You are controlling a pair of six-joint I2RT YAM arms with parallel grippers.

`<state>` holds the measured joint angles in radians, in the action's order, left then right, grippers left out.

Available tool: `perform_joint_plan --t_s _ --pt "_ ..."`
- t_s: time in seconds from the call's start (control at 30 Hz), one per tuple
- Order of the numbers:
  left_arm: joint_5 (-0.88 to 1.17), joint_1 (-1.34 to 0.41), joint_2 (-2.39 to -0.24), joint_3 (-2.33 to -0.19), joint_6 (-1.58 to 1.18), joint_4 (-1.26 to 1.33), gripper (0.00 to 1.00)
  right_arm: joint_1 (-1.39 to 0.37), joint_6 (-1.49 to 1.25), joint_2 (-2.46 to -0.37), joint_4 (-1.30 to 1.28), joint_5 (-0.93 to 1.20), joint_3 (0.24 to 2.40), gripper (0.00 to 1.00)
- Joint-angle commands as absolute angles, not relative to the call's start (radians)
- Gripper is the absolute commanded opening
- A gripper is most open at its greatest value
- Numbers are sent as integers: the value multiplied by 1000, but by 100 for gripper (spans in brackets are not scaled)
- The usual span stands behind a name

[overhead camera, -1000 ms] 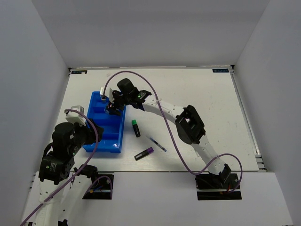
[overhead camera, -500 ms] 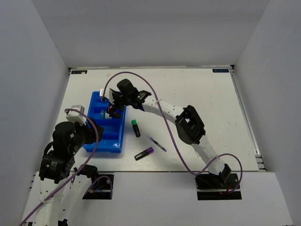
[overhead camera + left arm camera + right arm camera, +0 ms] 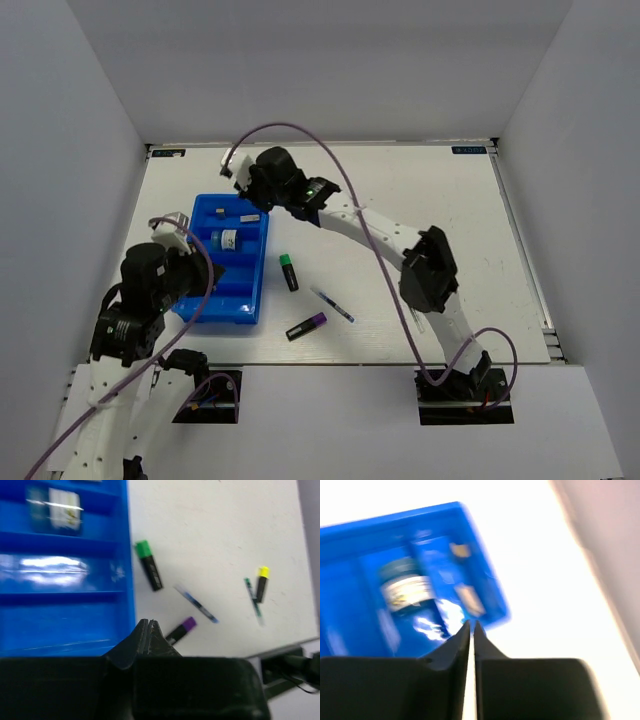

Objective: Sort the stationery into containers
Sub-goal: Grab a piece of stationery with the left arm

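Observation:
The blue tray (image 3: 205,300) lies at the table's left. A round blue-white tin (image 3: 229,239) rests in one of its middle compartments, and two pale erasers (image 3: 219,211) (image 3: 250,216) lie in the far compartment. Right of the tray on the table are a green-capped highlighter (image 3: 288,271), a thin pen (image 3: 331,304) and a purple-capped highlighter (image 3: 306,326). The left wrist view also shows a yellow-capped highlighter (image 3: 261,583) beside a second thin pen (image 3: 252,600). My right gripper (image 3: 472,624) hangs above the tray's far end, shut and empty. My left gripper (image 3: 148,622) is shut and empty, above the tray's near left part.
White walls close in the table on three sides. The right arm's purple cable (image 3: 370,300) arcs over the table's middle. The table's near edge (image 3: 330,364) runs just beyond the arm bases.
My right gripper rose toward the tray's far end and closed. My left gripper closed from open.

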<state>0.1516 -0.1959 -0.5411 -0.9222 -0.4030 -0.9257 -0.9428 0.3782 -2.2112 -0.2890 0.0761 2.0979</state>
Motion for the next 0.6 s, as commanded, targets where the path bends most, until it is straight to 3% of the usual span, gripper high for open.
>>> perform_joint_plan --t_s 0.0,0.03,0.1,0.13,0.17,0.3,0.33,0.37,0.4,0.43,0.47,0.5,0.53,0.57 --pt "336 -198 -667 -901 -503 -824 2 -917 261 -1997 -331 -317 1975 12" --pt "360 -201 -692 -893 -517 -806 0 -888 258 -1968 -348 -322 1932 24" --pt "371 -247 -793 -876 -563 -760 0 -846 192 -1870 -452 -282 1780 29" --pt "295 -270 -817 -876 -568 -744 1 -810 184 -1827 -512 -255 1719 11" --pt "255 -358 -909 -891 -574 -736 3 -795 146 -1810 -578 -208 1679 0" --pt "33 -529 -1124 -986 -616 -770 22 -669 80 -1760 -805 -68 1620 0" --pt "-45 -570 -1190 -1021 -626 -805 30 -628 62 -1756 -857 -52 1611 46" --pt "-105 -599 -1247 -1043 -643 -807 52 -618 48 -1726 -897 -17 1573 62" --pt "-106 -621 -1296 -1052 -664 -807 56 -611 26 -1726 -903 -12 1547 66" --pt "-157 -629 -1310 -1054 -676 -789 61 -571 12 -1670 -872 64 1464 58" --pt "-169 -644 -1330 -1057 -681 -781 63 -563 -17 -1637 -797 101 1350 36" --pt "-181 -652 -1391 -1065 -693 -770 63 -558 -41 -1553 -700 94 1244 8" --pt "-233 -660 -1413 -1075 -696 -775 63 -552 -51 -1481 -666 84 1200 0" --pt "-248 -666 -1434 -1084 -698 -775 65 -546 -54 -1433 -622 83 1149 0"
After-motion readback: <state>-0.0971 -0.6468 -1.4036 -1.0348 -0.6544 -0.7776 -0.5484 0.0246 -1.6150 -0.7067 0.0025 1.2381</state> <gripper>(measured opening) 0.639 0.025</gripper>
